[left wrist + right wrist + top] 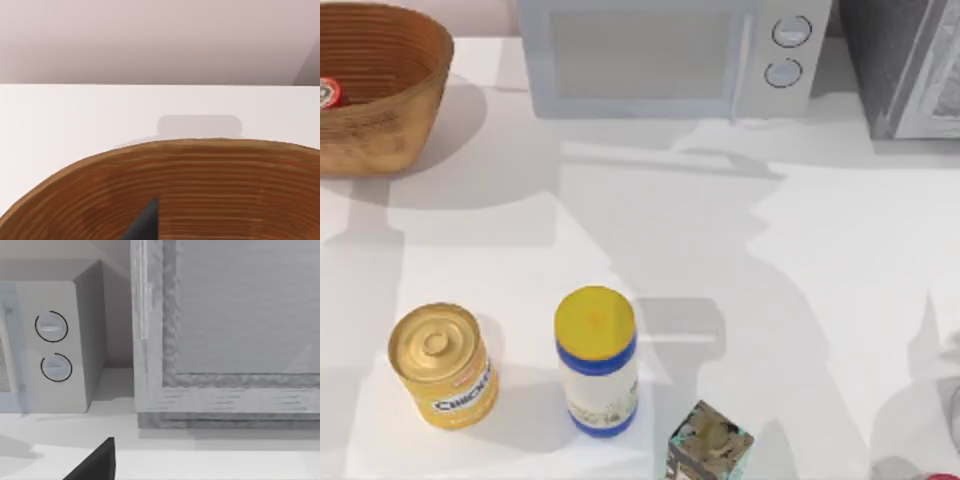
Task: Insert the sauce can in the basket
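Already, you can see the small red sauce can with its silver top (328, 94) lying inside the large round orange-brown wicker basket (415, 95) at the table's far left. Your left gripper (145, 225) hangs over that basket, nearer than the right; its opening cannot be told.

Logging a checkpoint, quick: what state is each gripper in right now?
Left gripper: above the basket; cannot be told.
Right gripper: facing the grey cabinet right of the microwave; cannot be told.
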